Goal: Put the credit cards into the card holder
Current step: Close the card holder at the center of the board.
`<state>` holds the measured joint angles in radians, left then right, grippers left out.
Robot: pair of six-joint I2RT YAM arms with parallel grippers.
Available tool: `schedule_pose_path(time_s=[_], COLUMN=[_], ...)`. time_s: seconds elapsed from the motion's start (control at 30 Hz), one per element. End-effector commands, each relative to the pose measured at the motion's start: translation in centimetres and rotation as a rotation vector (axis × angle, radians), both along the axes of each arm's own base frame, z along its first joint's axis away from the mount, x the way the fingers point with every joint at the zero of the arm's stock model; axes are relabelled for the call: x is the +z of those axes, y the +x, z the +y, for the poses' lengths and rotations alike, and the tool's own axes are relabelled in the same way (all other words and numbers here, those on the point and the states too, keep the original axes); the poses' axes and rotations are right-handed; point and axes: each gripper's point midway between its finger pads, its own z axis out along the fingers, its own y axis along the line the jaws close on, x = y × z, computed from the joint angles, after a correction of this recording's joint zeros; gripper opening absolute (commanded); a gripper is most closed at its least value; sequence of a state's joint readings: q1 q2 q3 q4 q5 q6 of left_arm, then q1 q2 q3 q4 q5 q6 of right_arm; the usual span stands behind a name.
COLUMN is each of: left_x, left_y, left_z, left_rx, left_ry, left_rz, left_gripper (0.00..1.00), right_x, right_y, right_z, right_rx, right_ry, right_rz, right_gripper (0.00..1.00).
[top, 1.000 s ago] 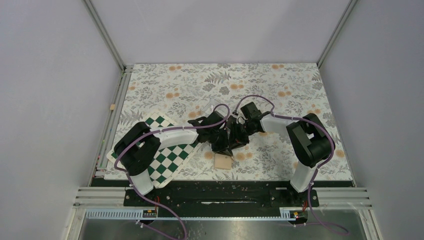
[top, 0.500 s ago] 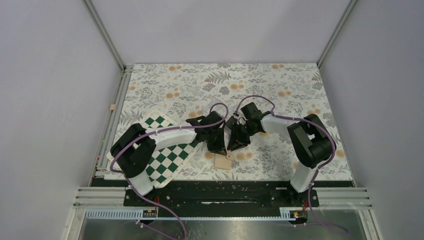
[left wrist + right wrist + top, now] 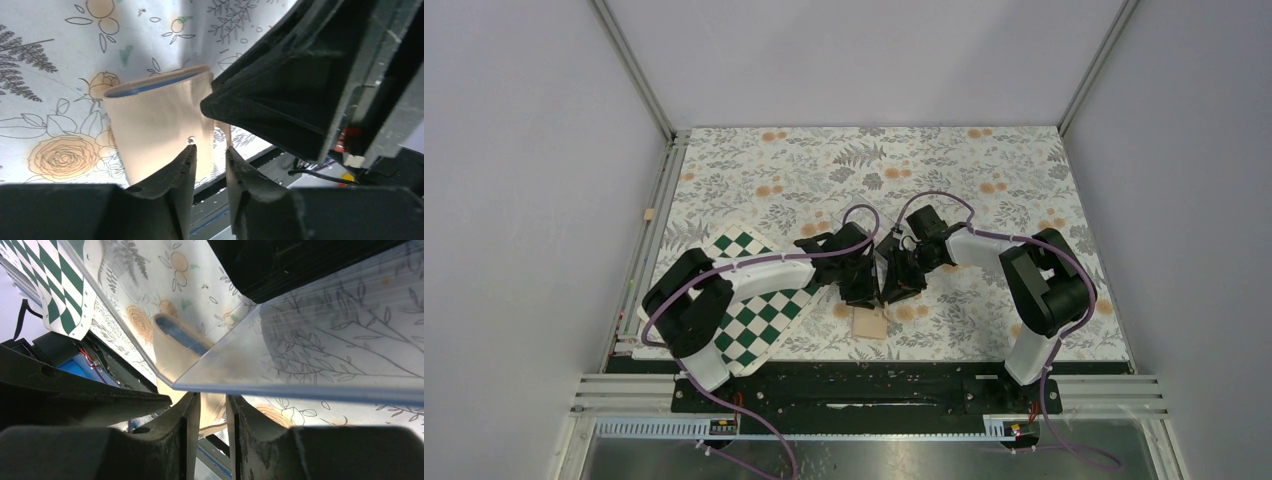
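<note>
Left wrist view puts your left gripper [image 3: 210, 153] over the card holder [image 3: 150, 130], fingers a slit apart. Right gripper [image 3: 213, 405] likewise; you cannot tell if either grips anything.

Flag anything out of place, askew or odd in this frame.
The chequered board lies skewed at the left, and one corner seems to overhang the near edge. The card holder gapes slightly, showing its blue lining. A tilted clear plastic piece crowds the right wrist view. A black card is visible.
</note>
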<state>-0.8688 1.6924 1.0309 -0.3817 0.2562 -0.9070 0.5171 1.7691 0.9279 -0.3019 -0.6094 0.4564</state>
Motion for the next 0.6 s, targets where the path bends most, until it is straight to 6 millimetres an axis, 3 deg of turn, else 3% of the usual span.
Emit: schedule_pose_path(time_s=[0.0, 0.2, 0.37, 0.57], left_x=[4.0, 4.1, 2.9, 2.1], left_y=[0.4, -0.1, -0.3, -0.5], left_z=[-2.2, -2.9, -2.7, -2.7], left_rx=[0.023, 0.007, -0.011, -0.04], left_ry=[-0.183, -0.223, -0.159, -0.1], left_rz=[-0.046, -0.016, 0.014, 0.025], left_gripper=[0.32, 0.32, 0.24, 0.24], right_x=[-0.1, -0.3, -0.4, -0.5], right_y=[-1.6, -1.8, -1.9, -1.8], right_z=[-1.0, -1.1, -1.2, -1.2], right_rx=[-0.008, -0.004, -0.002, -0.004], right_ry=[-0.061, -0.064, -0.066, -0.066], right_rz=[0.068, 0.071, 0.073, 0.075], right_gripper=[0.33, 0.33, 0.33, 0.33])
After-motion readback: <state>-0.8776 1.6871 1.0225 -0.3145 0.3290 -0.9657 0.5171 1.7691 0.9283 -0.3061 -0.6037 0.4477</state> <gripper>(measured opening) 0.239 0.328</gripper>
